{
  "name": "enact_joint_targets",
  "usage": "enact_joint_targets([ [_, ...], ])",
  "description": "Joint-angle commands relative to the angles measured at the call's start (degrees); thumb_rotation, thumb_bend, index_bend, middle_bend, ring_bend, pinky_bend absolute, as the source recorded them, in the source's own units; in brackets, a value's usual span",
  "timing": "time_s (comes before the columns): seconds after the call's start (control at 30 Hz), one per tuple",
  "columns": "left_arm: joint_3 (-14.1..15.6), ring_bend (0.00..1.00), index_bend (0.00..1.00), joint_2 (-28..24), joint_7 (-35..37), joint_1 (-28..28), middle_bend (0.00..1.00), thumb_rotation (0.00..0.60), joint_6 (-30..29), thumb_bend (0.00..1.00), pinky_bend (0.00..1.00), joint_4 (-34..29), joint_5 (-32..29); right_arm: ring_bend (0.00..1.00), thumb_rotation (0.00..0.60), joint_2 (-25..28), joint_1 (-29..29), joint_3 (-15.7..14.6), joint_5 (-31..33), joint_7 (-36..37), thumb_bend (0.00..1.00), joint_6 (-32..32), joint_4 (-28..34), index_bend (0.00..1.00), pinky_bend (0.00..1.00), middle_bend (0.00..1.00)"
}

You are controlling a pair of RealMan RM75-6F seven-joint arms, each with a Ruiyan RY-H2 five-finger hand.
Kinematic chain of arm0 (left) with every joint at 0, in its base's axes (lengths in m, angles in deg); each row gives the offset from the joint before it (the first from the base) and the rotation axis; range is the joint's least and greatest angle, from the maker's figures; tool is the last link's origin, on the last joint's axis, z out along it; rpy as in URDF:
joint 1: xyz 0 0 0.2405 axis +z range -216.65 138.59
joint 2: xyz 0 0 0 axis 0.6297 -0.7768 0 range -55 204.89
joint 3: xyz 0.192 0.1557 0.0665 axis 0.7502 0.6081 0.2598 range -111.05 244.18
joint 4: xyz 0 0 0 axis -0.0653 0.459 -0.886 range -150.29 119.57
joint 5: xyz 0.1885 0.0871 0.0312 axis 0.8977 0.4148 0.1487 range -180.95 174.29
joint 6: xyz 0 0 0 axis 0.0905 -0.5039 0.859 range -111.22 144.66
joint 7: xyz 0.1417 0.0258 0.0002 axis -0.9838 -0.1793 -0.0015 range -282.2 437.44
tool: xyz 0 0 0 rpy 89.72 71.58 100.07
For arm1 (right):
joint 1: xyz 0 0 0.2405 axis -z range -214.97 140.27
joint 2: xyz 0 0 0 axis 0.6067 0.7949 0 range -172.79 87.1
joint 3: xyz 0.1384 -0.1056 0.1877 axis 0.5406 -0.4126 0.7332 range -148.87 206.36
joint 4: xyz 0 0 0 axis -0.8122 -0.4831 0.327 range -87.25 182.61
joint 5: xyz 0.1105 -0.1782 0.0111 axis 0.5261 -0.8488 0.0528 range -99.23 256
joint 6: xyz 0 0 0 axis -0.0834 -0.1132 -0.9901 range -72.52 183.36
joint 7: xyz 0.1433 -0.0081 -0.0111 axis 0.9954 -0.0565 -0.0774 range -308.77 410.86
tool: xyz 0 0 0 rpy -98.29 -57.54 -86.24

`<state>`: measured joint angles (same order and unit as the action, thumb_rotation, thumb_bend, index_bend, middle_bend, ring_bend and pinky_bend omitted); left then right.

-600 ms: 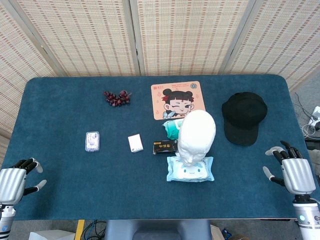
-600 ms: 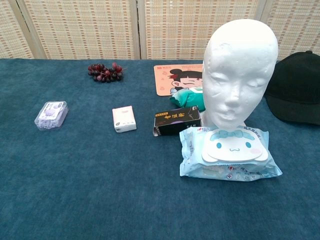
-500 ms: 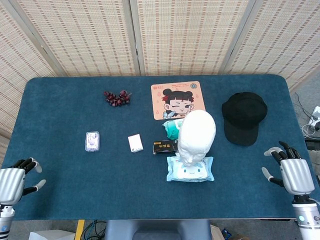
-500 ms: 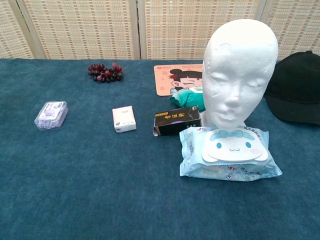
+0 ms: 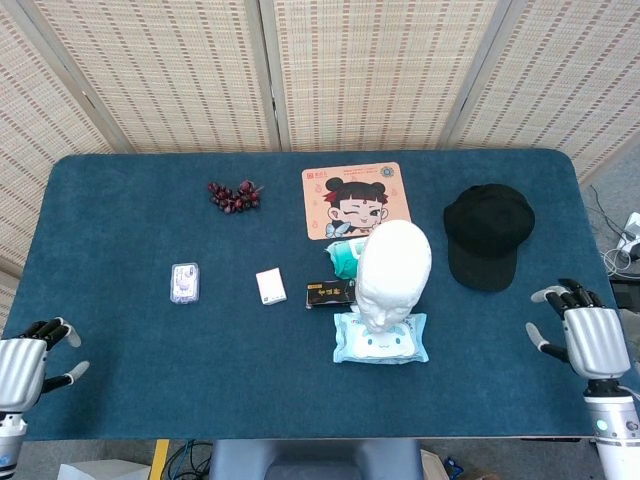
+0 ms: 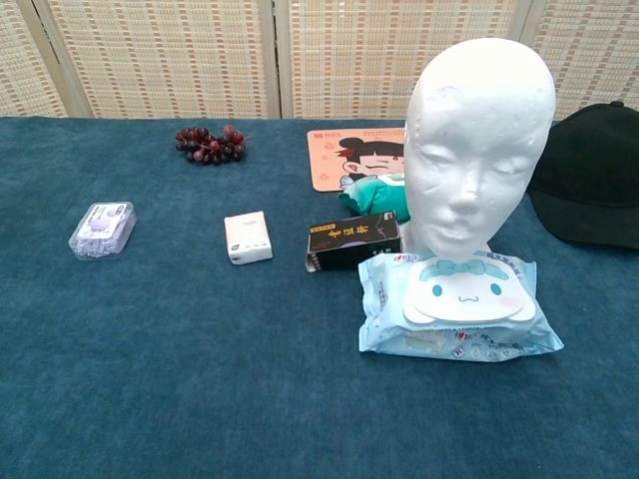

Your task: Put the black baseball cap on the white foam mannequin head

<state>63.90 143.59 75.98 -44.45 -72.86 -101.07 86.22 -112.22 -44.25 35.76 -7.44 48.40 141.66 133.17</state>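
Both hands hang at the near edge of the table (image 5: pixel 120 400), holding nothing: the right hand (image 5: pixel 585 335) at the near right corner with its fingers spread, the left hand (image 5: pixel 30 358) at the near left corner, fingers apart and somewhat curled. Neither shows in the chest view. From the right hand, the cap (image 5: pixel 487 234) lies at about eleven o'clock, flat on the blue cloth with its brim toward the near side, well apart from both hands. At nine o'clock from the cap stands the foam head (image 5: pixel 394 273), upright and bare, facing the near edge. A pack of wipes (image 5: pixel 380 338) lies at the head's six o'clock, touching its base; a black box (image 6: pixel 352 240) sits just beside the head at nine o'clock, and a green bundle (image 6: pixel 374 194) peeks out behind it. At twelve o'clock lies a cartoon mat (image 5: pixel 355 198). Further toward nine o'clock come a white box (image 5: pixel 270 286), a clear case (image 5: pixel 184 282), and grapes (image 5: pixel 233 195) near the far side.
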Motion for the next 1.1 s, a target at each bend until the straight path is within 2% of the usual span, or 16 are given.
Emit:
enact_joint_targets([
  [0.03, 0.1, 0.43, 0.57, 0.1, -0.5, 0.1, 0.47, 0.6, 0.0, 0.02, 0.67, -0.3, 0.0, 0.32, 0.6, -1.9, -1.0, 1.4, -0.4, 0.2, 0.19, 1.3, -3.3, 0.49, 0.45, 0.51],
  [0.17, 0.3, 0.43, 0.57, 0.3, -1.3, 0.2, 0.47, 0.6, -0.1, 0.02, 0.67, -0.5, 0.1, 0.41, 0.6, -4.1, -2.8, 2.7, -0.6, 1.0, 0.06, 1.2, -8.9, 0.6, 0.57, 0.63],
  [0.27, 0.4, 0.43, 0.57, 0.4, -1.7, 0.3, 0.47, 0.6, -0.2, 0.02, 0.67, -0.8, 0.2, 0.47, 0.6, -6.5, -4.2, 3.6, -0.8, 3.1, 0.01, 1.5, -14.1, 0.66, 0.67, 0.71],
  [0.47, 0.4, 0.43, 0.56, 0.2, -1.8, 0.4, 0.47, 0.6, 0.0, 0.02, 0.67, -1.1, -0.1, 0.58, 0.6, -13.6, -6.8, 4.9, -1.0, 9.0, 0.0, 2.7, -28.1, 0.81, 0.79, 0.84],
  [0.63, 0.5, 0.43, 0.56, 0.0, -1.9, 0.5, 0.47, 0.6, 0.2, 0.02, 0.67, -1.6, -0.2, 0.61, 0.6, -18.1, -8.7, 4.8, -0.5, 11.6, 0.0, 1.2, -37.1, 0.84, 0.82, 0.88],
  [0.73, 0.5, 0.43, 0.56, -0.2, -1.9, 0.5, 0.47, 0.6, 0.2, 0.02, 0.67, -1.9, 0.0, 0.61, 0.6, -19.9, -9.6, 4.7, -0.1, 12.4, 0.0, 0.0, -40.5, 0.84, 0.82, 0.88],
  [1.1, 0.6, 0.43, 0.56, -0.3, -1.9, 0.3, 0.47, 0.6, 1.1, 0.02, 0.67, -2.0, -0.5, 0.62, 0.6, -24.7, -12.1, 4.3, 1.8, 14.8, 0.0, -4.9, -48.1, 0.84, 0.82, 0.88],
])
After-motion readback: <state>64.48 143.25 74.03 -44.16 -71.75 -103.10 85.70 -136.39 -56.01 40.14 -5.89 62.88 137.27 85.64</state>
